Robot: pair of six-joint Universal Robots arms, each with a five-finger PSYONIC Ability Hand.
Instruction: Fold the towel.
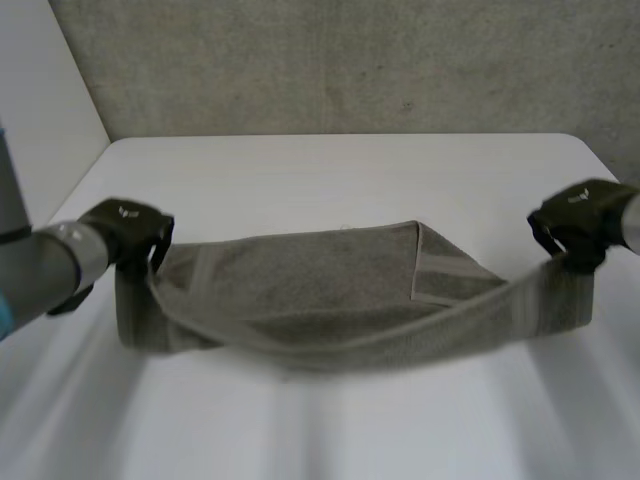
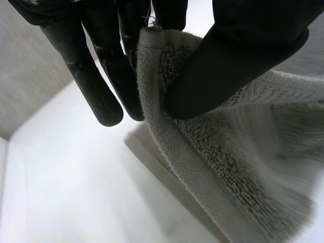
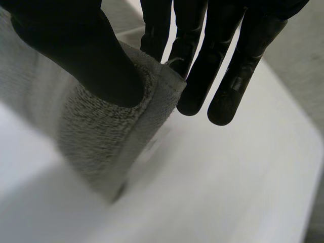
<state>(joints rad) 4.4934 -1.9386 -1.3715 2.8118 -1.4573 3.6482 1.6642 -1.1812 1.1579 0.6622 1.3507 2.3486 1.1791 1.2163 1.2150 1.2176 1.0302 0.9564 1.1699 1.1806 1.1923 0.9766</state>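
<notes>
White tabletop bears a sagging grey towel; wrist views reveal left hand and right hand each pinching its ends.

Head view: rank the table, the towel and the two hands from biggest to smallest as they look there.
1. table
2. towel
3. left hand and right hand: they look about alike, each pinching one end of the towel, so I won't rank one over the other.
</notes>
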